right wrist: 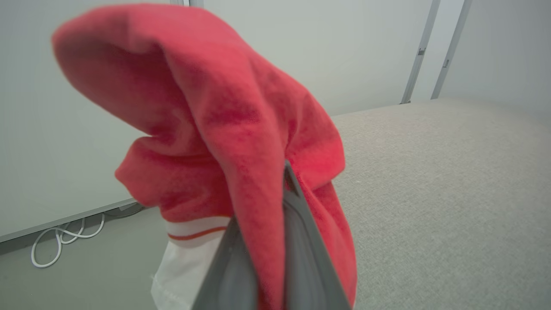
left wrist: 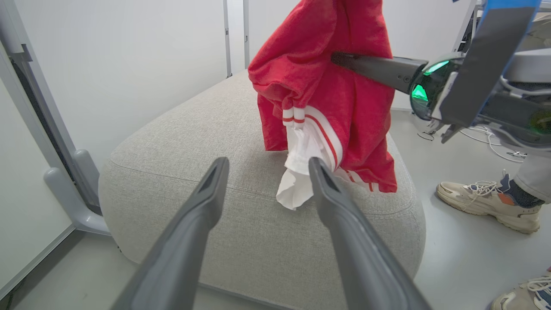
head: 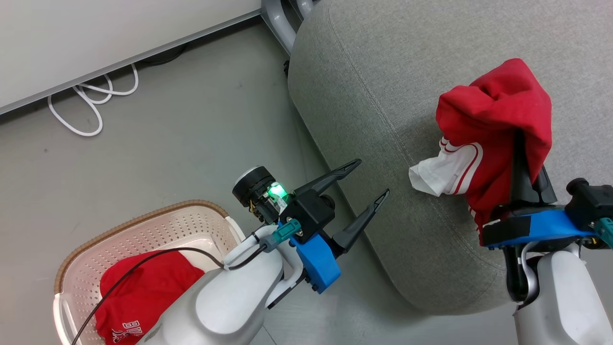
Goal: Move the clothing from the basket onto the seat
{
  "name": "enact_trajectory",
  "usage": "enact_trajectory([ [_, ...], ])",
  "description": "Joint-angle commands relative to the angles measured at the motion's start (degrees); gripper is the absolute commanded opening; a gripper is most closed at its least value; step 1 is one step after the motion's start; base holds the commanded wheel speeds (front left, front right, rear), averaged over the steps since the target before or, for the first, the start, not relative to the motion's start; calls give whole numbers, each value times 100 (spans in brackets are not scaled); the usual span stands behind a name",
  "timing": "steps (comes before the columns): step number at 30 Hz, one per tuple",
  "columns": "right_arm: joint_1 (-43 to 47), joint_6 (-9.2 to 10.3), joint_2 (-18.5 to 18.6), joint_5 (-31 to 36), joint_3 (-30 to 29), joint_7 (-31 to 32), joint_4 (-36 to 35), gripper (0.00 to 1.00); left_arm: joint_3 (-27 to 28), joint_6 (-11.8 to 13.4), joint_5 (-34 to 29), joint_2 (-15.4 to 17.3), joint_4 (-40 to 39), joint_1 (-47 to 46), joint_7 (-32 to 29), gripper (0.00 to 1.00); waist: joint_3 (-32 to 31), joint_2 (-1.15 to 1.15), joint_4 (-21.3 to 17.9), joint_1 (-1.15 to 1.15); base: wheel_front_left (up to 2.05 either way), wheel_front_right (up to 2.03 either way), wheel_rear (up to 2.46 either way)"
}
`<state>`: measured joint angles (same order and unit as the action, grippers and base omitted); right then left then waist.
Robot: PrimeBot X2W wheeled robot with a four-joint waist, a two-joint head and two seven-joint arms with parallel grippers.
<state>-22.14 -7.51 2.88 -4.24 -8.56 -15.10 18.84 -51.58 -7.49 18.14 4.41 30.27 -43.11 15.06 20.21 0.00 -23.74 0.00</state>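
**Snag or slip near the seat edge**

A spare garment (head: 143, 292) lies in the basket (head: 143, 225). The left gripper (head: 373, 177) gapes empty beside the seat (head: 383, 72). The right gripper (head: 518, 143) pinches the held garment (head: 498, 110) over the seat. Draped across the fingers, it may cling on release or slide floorward.
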Motion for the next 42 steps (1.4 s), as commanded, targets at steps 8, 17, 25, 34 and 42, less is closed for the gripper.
enact_trajectory([
  [8, -190, 4, -1, 52, -18, -9, -189, 0, 52, 4, 12, 61, -56, -76, 18, 100, 84, 0, 25, 0, 0, 0, 0],
  [17, -1510, 5, 283, 200, -586, -9, -796, 0, 123, 14, -177, 217, -139, -421, 10, 100, 902, 0, 101, 0, 0, 0, 0],
  [25, -2879, 5, 1161, -161, -1700, -8, -1110, 0, 86, 11, -369, 470, -425, -994, -185, 100, 2078, 0, 310, 0, 0, 0, 0],
  [34, -3623, 4, 2166, -360, -2505, -8, -275, 0, 141, 82, -517, 855, -1185, -1332, -512, 100, 3017, 0, 479, 0, 0, 0, 0],
  [42, -3649, 5, 2116, -82, -2627, -10, 1005, 0, 190, 196, -530, 1031, -1648, -1404, -687, 100, 3400, 0, 571, 0, 0, 0, 0],
])
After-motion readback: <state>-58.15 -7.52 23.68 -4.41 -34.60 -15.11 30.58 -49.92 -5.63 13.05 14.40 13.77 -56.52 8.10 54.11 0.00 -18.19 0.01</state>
